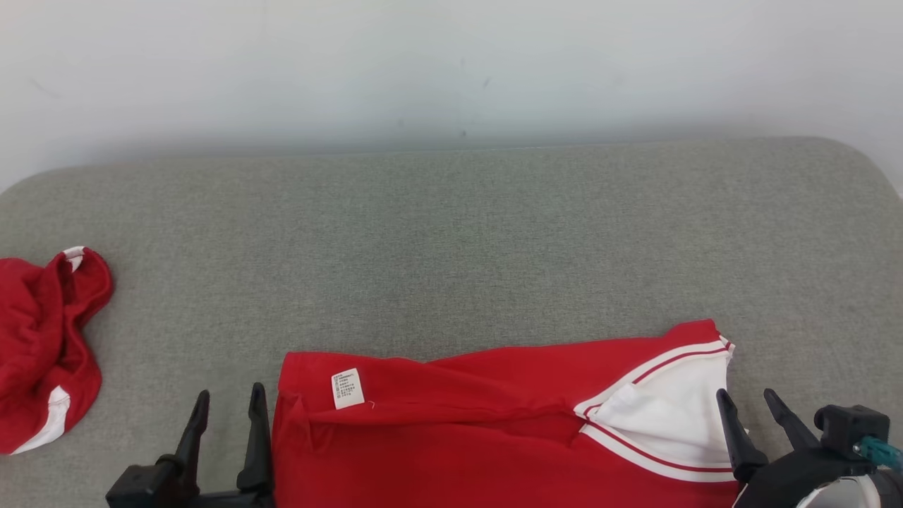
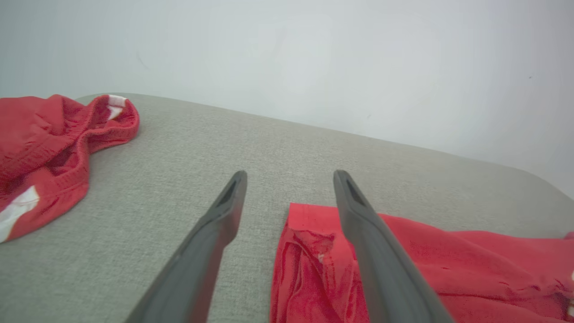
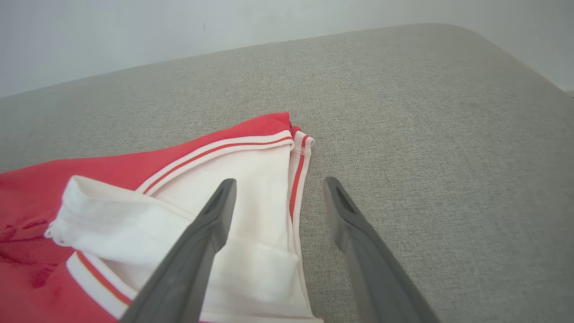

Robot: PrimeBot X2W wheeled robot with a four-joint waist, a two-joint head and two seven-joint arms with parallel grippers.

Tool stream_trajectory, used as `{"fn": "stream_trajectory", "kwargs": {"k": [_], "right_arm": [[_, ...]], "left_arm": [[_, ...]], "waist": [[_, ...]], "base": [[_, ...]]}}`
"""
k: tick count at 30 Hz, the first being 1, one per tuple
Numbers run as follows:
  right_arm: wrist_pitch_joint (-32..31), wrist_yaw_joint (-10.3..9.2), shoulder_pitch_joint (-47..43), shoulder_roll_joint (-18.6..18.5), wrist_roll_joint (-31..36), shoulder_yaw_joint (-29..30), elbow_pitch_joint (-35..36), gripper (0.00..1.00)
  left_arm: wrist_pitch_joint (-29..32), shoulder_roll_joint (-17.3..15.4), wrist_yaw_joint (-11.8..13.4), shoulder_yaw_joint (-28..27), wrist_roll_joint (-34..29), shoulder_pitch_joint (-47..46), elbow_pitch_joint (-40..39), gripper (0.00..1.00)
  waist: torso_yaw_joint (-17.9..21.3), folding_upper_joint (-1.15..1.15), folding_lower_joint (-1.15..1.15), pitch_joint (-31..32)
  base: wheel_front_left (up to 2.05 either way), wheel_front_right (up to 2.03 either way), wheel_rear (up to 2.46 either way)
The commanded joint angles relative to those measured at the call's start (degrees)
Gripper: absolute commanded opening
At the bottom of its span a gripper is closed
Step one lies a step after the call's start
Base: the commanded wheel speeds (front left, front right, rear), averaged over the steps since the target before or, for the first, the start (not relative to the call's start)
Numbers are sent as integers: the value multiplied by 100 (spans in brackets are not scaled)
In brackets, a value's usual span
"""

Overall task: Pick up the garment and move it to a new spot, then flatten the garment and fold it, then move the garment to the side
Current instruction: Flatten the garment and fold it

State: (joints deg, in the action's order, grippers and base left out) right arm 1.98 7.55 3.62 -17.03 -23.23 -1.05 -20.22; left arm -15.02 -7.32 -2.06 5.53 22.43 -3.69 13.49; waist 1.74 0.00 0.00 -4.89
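The garment [image 1: 458, 423], a red jersey with a white panel and red-and-white striped trim, lies folded along the near edge of the grey padded surface [image 1: 451, 247]. A small white label [image 1: 348, 388] shows near its left end. My left gripper [image 1: 231, 392] stands open just left of the garment's left edge, holding nothing. In the left wrist view, the left gripper [image 2: 290, 175] has one finger over the red corner [image 2: 471, 260]. My right gripper [image 1: 745, 394] is open at the garment's right end. In the right wrist view, the right gripper [image 3: 279, 181] straddles the striped edge of the white panel [image 3: 251, 170].
A second red cloth [image 1: 42, 339] with white patches lies crumpled at the far left of the surface, and appears as the crumpled red cloth [image 2: 45, 148] in the left wrist view. A pale wall [image 1: 451, 63] rises behind the surface. Bare grey padding stretches beyond the garment.
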Motion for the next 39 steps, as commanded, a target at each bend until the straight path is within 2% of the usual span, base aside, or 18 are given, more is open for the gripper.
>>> {"fn": "stream_trajectory", "kwargs": {"k": [1, 9, 16, 18, 19, 20, 26, 39], "right_arm": [[-98, -14, 118, -18, 75, -18, -148, 100], [-422, -14, 420, -51, 180, -69, -868, 100], [-673, -14, 517, 14, 63, -275, -1350, 100], [-732, -14, 516, 47, -35, -355, -1407, 49], [-762, -14, 517, 51, -68, -401, -1423, 32], [-766, -14, 521, 40, -97, -437, -1430, 0], [-724, -19, 664, -154, -340, -429, -1552, 0], [-520, -15, 1048, -1175, -292, 358, -1821, 0]], "left_arm": [[-15, 76, -37, -150, -243, 145, -88, 100], [-16, 343, -70, -573, -1030, 325, -284, 100], [-16, 444, -55, -804, -1189, 464, -279, 100], [-17, 447, -57, -822, -1159, 516, -264, 100], [-17, 447, -50, -812, -1112, 523, -255, 100], [-17, 446, -54, -800, -1084, 526, -249, 100], [-17, 446, -5, -752, -1046, 613, -224, 100], [-17, 447, -29, -725, -1137, 716, -198, 100]], "waist": [[-64, 0, 0, 11], [-259, 0, 0, -28], [-326, 0, 0, -50], [-324, 0, 0, -40], [-319, 0, 0, -29], [-314, 0, 0, -20], [-273, 0, 0, 35], [-127, 0, 0, 209]], "base": [[0, 0, 0], [0, 0, 0], [0, 0, 0], [0, 0, 0], [0, 0, 0], [0, 0, 0], [0, 0, 0], [0, 0, 0]]}}
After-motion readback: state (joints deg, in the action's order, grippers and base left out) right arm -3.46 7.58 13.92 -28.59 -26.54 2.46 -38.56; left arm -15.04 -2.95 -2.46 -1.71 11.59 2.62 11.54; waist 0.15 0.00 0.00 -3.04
